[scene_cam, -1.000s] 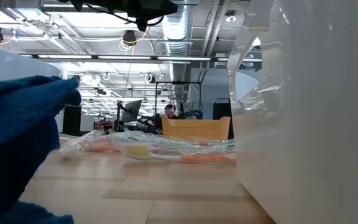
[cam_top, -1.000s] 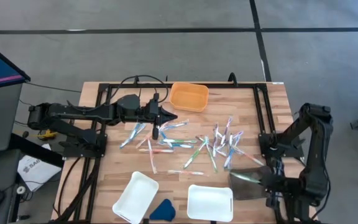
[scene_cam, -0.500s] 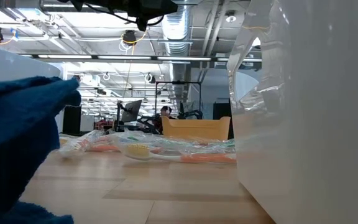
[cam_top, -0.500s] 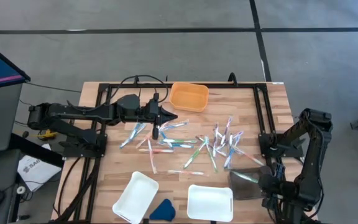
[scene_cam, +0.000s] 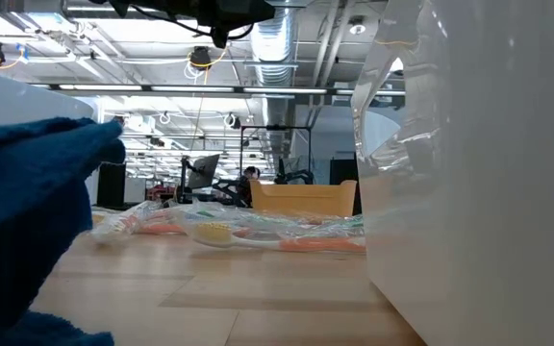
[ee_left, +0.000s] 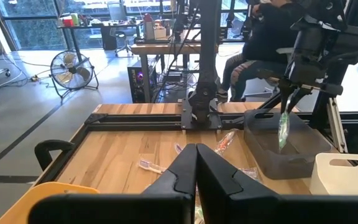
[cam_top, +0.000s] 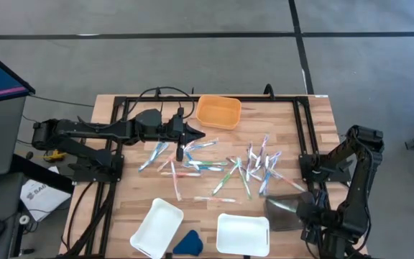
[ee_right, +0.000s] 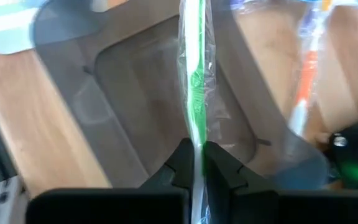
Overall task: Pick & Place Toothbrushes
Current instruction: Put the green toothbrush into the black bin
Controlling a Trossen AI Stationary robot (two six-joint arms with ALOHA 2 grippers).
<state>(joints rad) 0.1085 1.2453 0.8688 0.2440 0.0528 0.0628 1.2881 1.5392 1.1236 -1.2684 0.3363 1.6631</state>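
- My right hand [ee_right: 197, 163] is pinched tight on a green toothbrush in clear plastic wrap [ee_right: 196, 93], hanging it straight over the translucent grey tray [ee_right: 166, 93] so it should drop inside.
- The other wrapped toothbrushes [cam_top: 221, 167] lie scattered mid-bench [cam_top: 293, 122], many overlapping.
- My left hand [cam_top: 196, 134], closed and empty, waits beside the orange tray [cam_top: 218, 112].

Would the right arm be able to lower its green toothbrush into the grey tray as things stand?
Probably yes: the right gripper, shut on the green toothbrush, hangs directly over the grey tray, whose inside looks empty, nothing between.
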